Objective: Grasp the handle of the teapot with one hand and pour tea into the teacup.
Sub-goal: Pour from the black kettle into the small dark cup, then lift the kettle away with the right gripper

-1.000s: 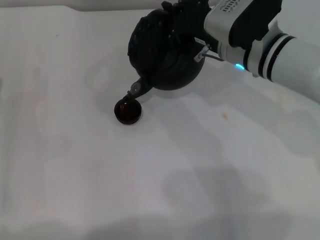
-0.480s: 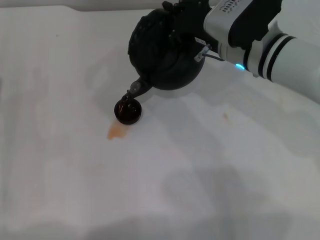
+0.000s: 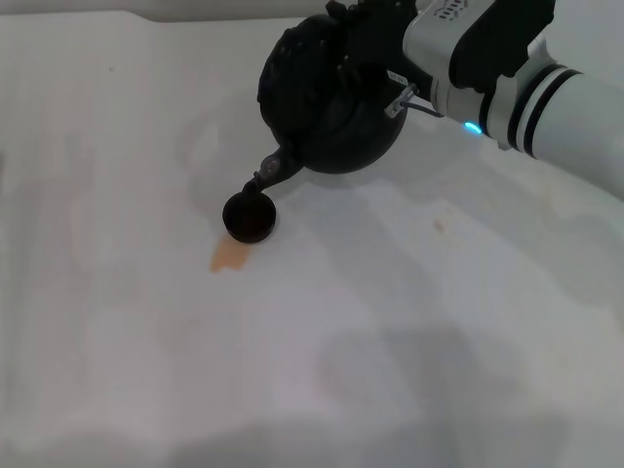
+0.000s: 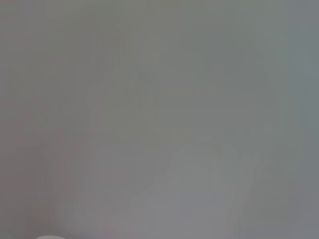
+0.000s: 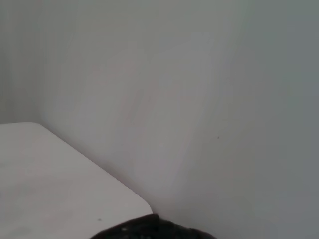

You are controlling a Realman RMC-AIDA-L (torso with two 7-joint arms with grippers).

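Note:
In the head view my right gripper [image 3: 375, 44] is shut on the handle [image 3: 363, 29] of the large round dark teapot [image 3: 327, 102] and holds it tilted above the table, spout [image 3: 271, 174] down. The spout tip hangs just over the rim of the tiny dark teacup [image 3: 249, 216] on the white table [image 3: 409, 322]. A small pale orange-brown stain of tea [image 3: 227, 257] lies on the table just in front of the cup. A dark edge of the teapot [image 5: 149, 230] shows in the right wrist view. My left gripper is out of view.
A faint small brownish mark [image 3: 439, 226] lies on the table to the right of the cup. The table's far edge [image 3: 146, 15] runs along the top of the head view. The left wrist view shows only a blank grey surface.
An orange-brown stain of tea has appeared on the table in front of the cup. The teapot with my right gripper has shifted slightly right and up, spout still over the cup.

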